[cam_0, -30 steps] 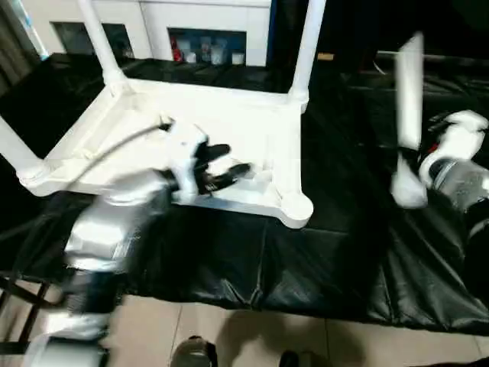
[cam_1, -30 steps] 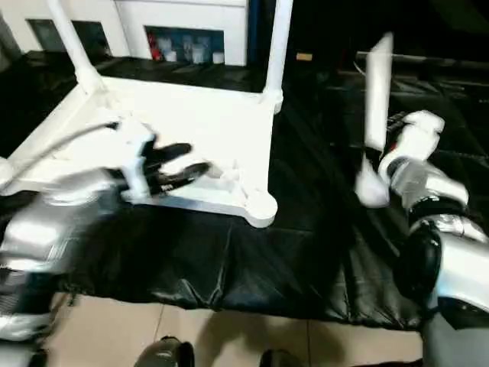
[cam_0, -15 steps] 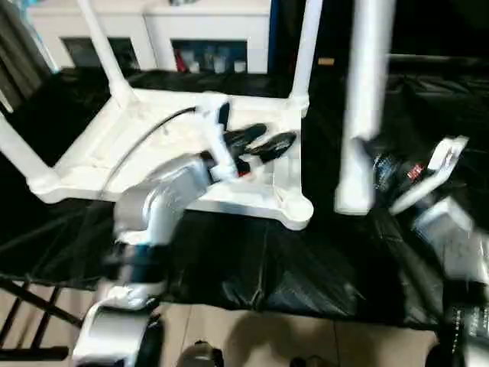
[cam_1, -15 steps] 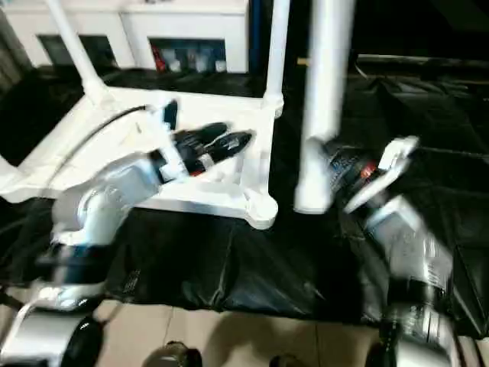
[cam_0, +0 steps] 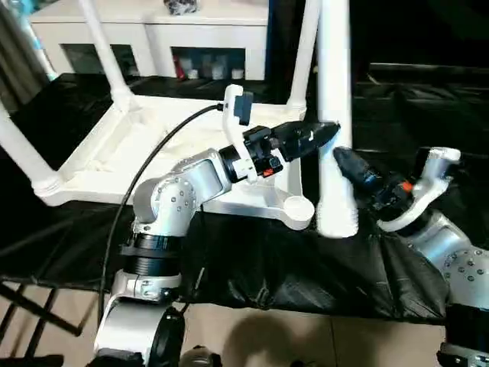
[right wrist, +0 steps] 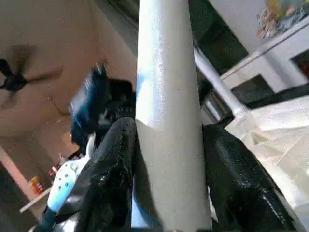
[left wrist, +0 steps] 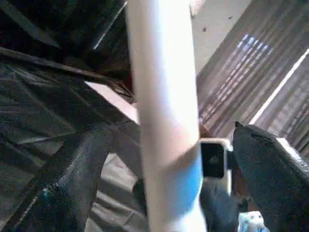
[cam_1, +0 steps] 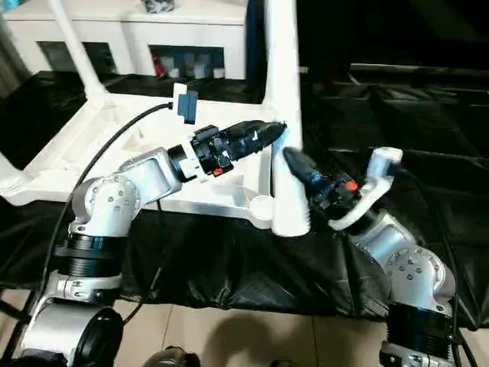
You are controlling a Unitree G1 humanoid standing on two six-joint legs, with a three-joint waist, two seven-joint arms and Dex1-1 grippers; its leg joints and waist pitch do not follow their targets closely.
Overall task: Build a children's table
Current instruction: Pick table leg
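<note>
Head camera, left eye. The table top (cam_0: 153,145) lies upside down on a black sheet (cam_0: 252,260), ribbed side up. Three legs stand in its corner sockets: one at 9 o'clock (cam_0: 19,153), one at 11 o'clock (cam_0: 103,53), one at 12 o'clock (cam_0: 306,53). The near right corner socket (cam_0: 296,208), close to picture centre, holds no leg. The fourth leg (cam_0: 335,115) stands upright just right of that socket, flared end down, near the sheet. The right gripper (cam_0: 345,162) reaches in from 4 o'clock and pinches this leg low on its shaft. The left gripper (cam_0: 325,134) reaches in from 8 o'clock to the same leg, slightly above the right one. A white cabinet (cam_0: 153,38) stands at 12 o'clock behind the table.

Head camera, right eye. Same layout; the flared end of the fourth leg (cam_1: 290,218) stands right beside the empty socket (cam_1: 262,206).

Left wrist camera. The fourth leg (left wrist: 164,121) passes between the two black fingers (left wrist: 72,183), which are spread wide, with a gap on each side of the tube.

Right wrist camera. Both black fingers (right wrist: 113,179) press against the sides of the fourth leg (right wrist: 169,121), clamping it.
</note>
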